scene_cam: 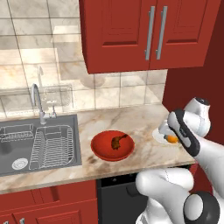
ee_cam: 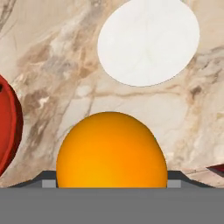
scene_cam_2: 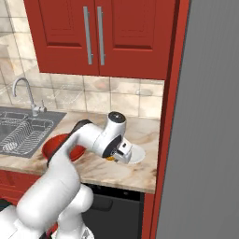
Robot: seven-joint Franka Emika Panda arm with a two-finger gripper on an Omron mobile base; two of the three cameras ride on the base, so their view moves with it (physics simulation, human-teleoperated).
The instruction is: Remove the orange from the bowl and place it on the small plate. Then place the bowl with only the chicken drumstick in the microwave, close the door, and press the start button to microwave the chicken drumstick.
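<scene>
My gripper is shut on the orange, which bulges between the two fingertips in the hand view. The orange hangs low over the counter at the near edge of the small plate, whose bare white top lies just ahead of the hand. To the left stands the red bowl with the brown chicken drumstick alone in it. Its rim shows at the left of the hand view. From the right base view, the arm hides most of the bowl. The microwave and its door are out of view.
A steel sink with a wire rack and a faucet lies left of the bowl. Red cabinets hang overhead. A tall red panel closes off the counter's right end. A dark appliance front sits below the counter.
</scene>
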